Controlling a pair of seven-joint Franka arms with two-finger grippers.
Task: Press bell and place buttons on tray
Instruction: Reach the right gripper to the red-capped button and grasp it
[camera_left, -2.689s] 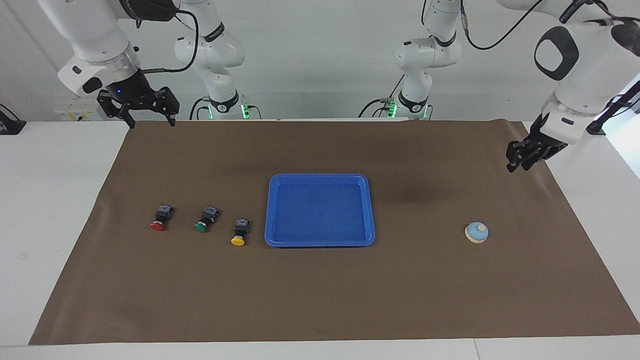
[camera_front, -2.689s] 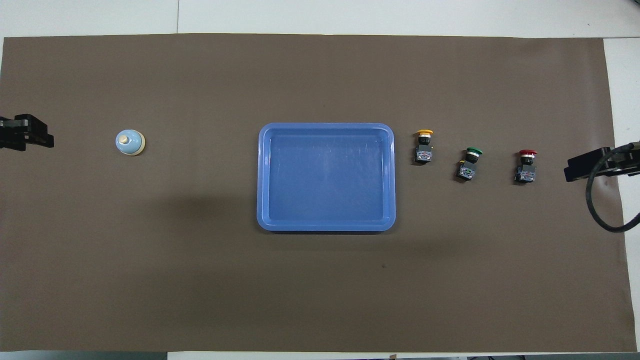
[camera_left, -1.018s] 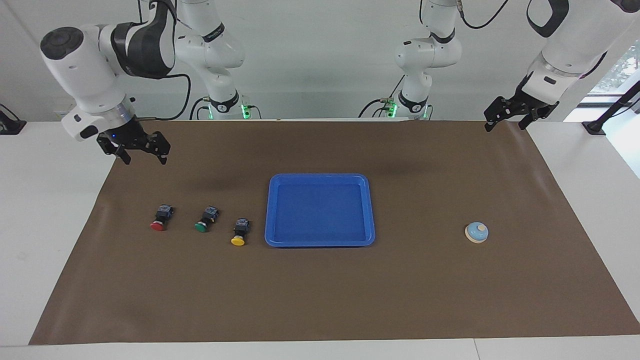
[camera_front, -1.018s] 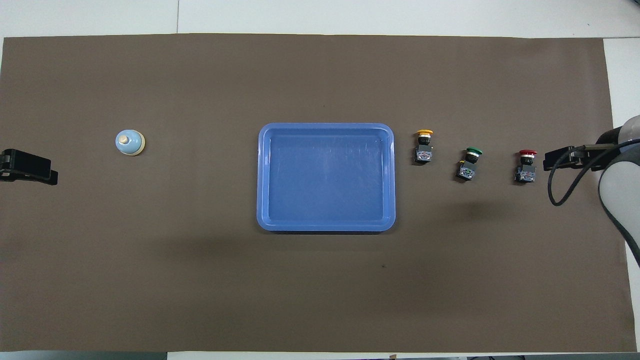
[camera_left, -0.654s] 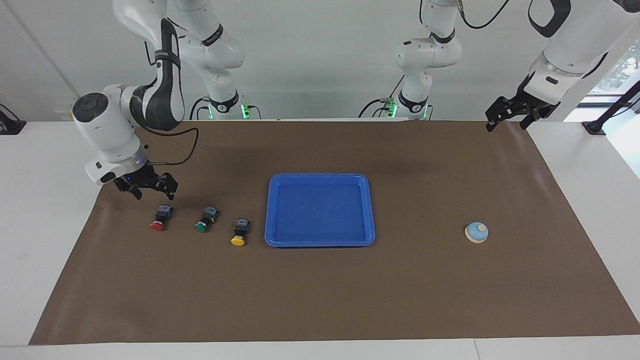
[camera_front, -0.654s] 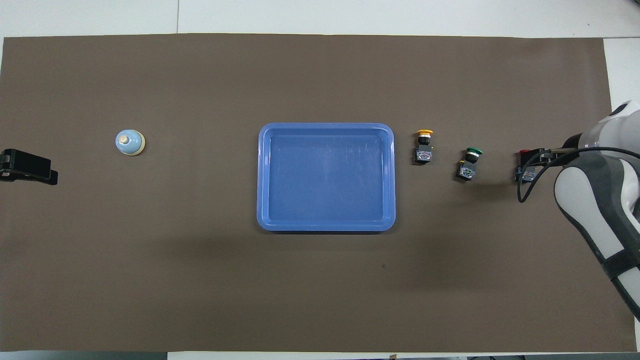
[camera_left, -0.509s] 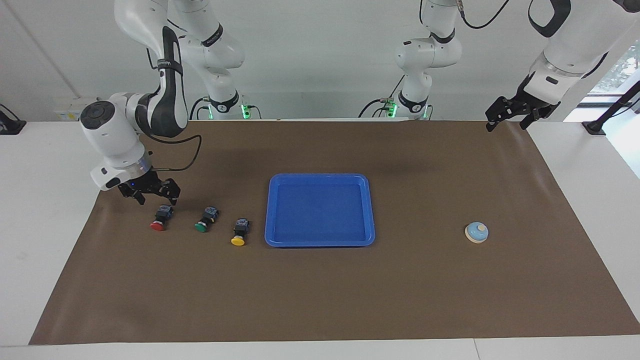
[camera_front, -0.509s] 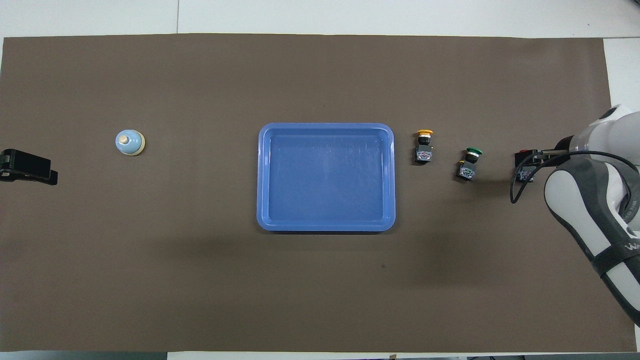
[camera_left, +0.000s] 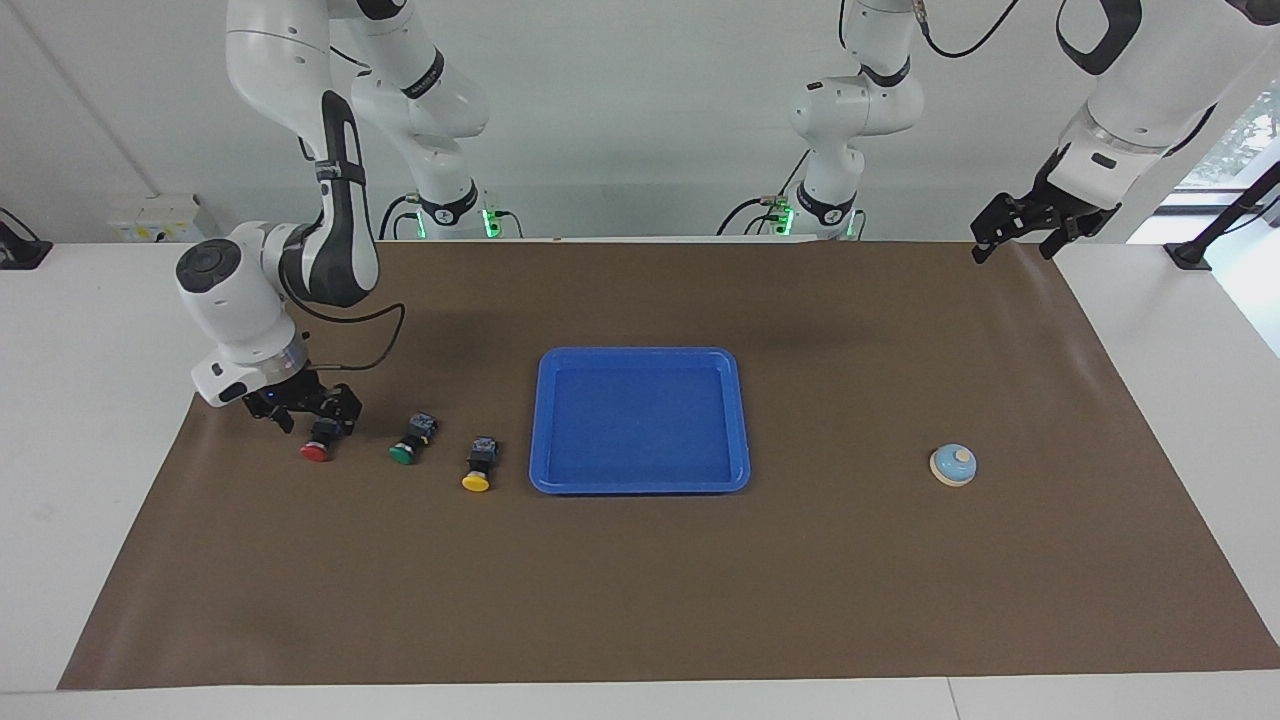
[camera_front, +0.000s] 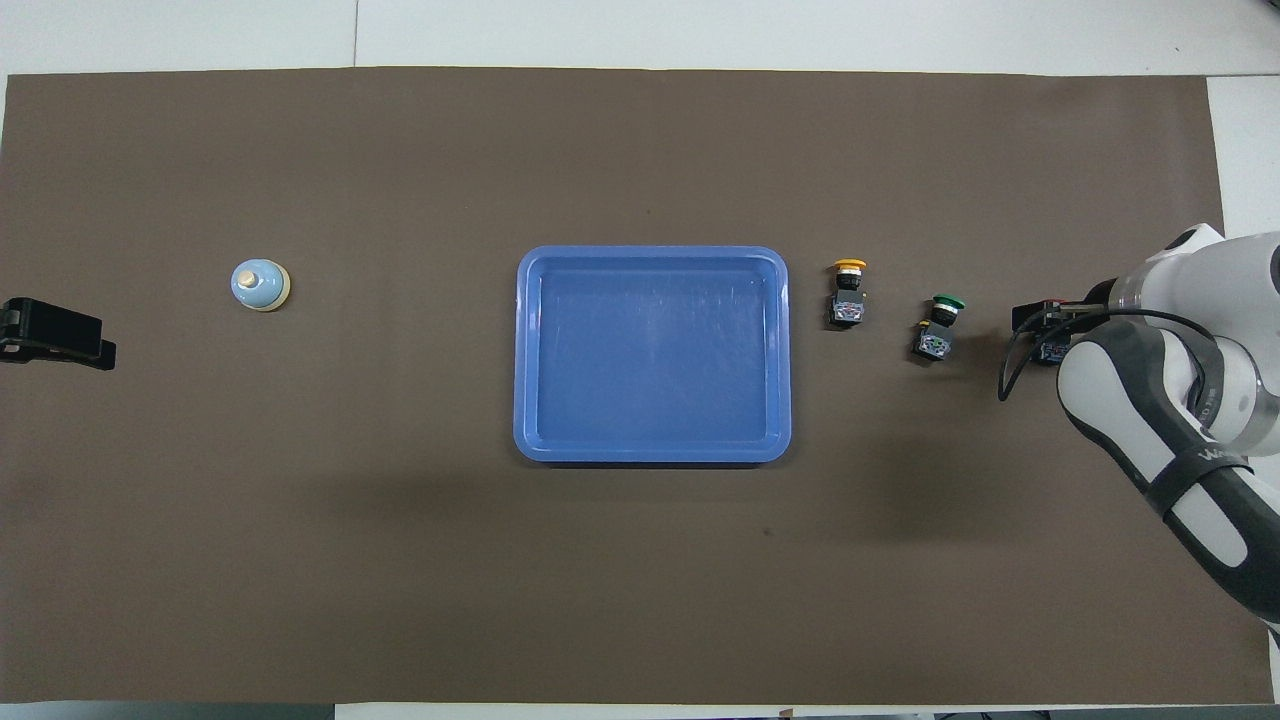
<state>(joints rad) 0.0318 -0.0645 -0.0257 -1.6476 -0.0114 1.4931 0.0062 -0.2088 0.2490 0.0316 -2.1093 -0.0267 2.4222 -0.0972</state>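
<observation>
Three buttons lie in a row on the brown mat beside the blue tray (camera_left: 640, 353) (camera_front: 650, 252), toward the right arm's end. They are yellow (camera_left: 478, 470) (camera_front: 848, 290), green (camera_left: 408, 445) (camera_front: 938, 325) and red (camera_left: 316, 452) (camera_front: 1050, 303). My right gripper (camera_left: 318, 420) (camera_front: 1045, 325) is open and low over the red button, one finger on each side of its black body. The light-blue bell (camera_left: 953, 465) (camera_front: 260, 286) stands alone toward the left arm's end. My left gripper (camera_left: 1012, 250) (camera_front: 55, 335) waits open in the air over the mat's edge there, holding nothing.
The brown mat (camera_left: 640, 600) covers most of the white table (camera_left: 90, 400). A black cable (camera_left: 370, 350) loops off the right arm's wrist above the mat near the red button. The right arm's forearm (camera_front: 1180, 460) hangs over the mat's end.
My right gripper has come down from above the right arm's end of the mat to the red button, still open. The left gripper has risen a little and opened fully; the buttons, the bell and the tray have not moved.
</observation>
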